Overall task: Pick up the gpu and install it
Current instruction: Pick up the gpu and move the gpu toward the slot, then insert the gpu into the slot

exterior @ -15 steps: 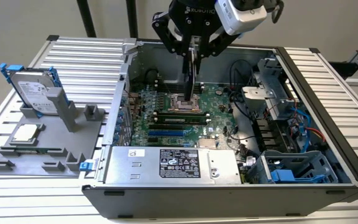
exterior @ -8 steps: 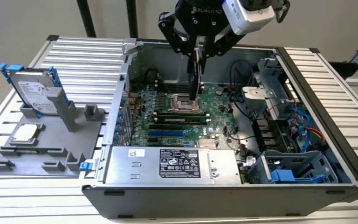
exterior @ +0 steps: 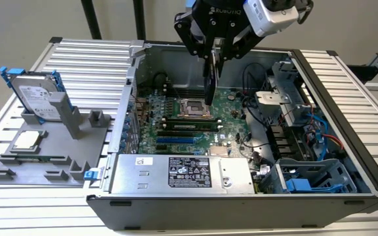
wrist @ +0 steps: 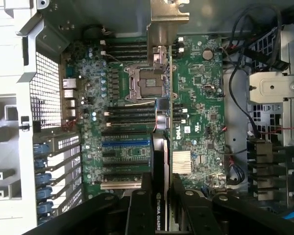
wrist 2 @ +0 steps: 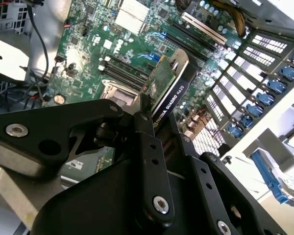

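1. The gpu [exterior: 210, 82], clamped edge-on between the closed-in fingers of the gripper [exterior: 213, 55], hanging upright over the motherboard [exterior: 175, 130] in the upper middle of the exterior view; green board and black cooler face seen in the second wrist view, silver bracket at one end in the first wrist view; contact with the board below not discernible
2. Close around it: processor socket [exterior: 194, 108] just beside the card's lower edge, memory sticks [exterior: 187, 121] lower in the frame, black cables [exterior: 249, 81] toward the exterior view's right, silver power supply [exterior: 182, 173] along the lower middle
3. All of that inside an open computer case [exterior: 336, 113] lying on its side, with a drive cage [exterior: 307, 179] at lower right
4. At the exterior view's left, well apart from the case: grey fixture [exterior: 51, 162] bearing an upright hard drive [exterior: 37, 98] with blue rails and a flat processor chip [exterior: 28, 140]
5. Underneath, a ribbed metal table [exterior: 84, 54]; behind, a plain pale wall [exterior: 25, 19] and dark posts [exterior: 92, 19]
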You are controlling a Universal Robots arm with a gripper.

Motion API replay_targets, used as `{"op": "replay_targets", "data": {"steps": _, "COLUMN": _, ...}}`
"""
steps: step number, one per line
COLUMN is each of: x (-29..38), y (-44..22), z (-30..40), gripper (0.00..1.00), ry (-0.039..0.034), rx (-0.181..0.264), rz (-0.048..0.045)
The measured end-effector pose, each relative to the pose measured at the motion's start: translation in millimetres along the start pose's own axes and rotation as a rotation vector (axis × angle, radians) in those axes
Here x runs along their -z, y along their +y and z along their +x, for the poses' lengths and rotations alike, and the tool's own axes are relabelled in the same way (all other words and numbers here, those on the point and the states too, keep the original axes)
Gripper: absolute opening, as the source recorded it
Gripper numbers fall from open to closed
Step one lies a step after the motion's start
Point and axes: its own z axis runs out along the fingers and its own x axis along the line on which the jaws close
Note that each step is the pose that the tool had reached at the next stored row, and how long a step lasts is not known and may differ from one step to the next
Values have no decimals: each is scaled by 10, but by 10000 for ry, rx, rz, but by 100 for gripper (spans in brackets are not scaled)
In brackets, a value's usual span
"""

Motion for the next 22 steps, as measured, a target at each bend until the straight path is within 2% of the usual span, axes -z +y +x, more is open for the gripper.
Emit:
{"op": "replay_targets", "data": {"steps": 3, "x": -1, "y": 6, "z": -29, "gripper": 0, "ry": 0, "rx": 0, "rz": 0}}
{"op": "replay_targets", "data": {"steps": 22, "x": -1, "y": 7, "z": -37, "gripper": 0, "ry": 0, "rx": 0, "rz": -1}}
